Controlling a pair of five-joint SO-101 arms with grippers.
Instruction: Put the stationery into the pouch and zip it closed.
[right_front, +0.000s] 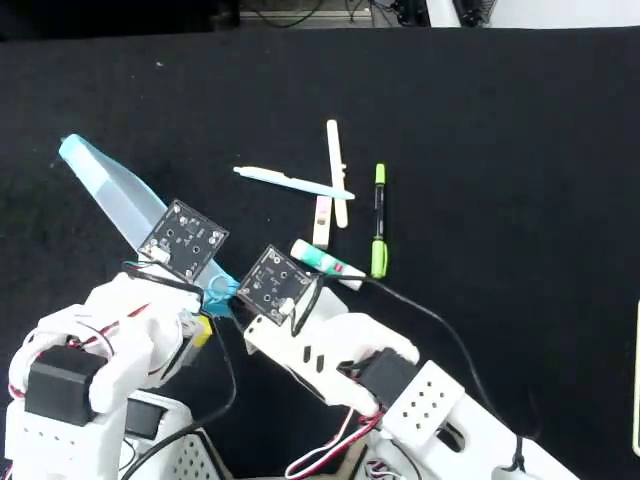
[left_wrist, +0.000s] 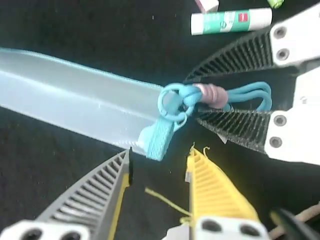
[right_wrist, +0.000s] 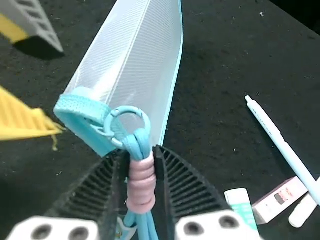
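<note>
Likely light and floppy, the translucent pale-blue pouch (right_wrist: 135, 55) is best held at its end tab (left_wrist: 157, 140) beyond the spread left fingers (left_wrist: 210, 182); right fingers (right_wrist: 177, 182) pinch its pink-beaded cord (right_wrist: 141, 182).

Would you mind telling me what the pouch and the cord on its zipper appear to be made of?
The pouch looks like translucent, finely ribbed plastic with a sheen, edged in light-blue woven tape. The cord seems smooth, rubbery blue string, bound by a matte pink wrap.
</note>
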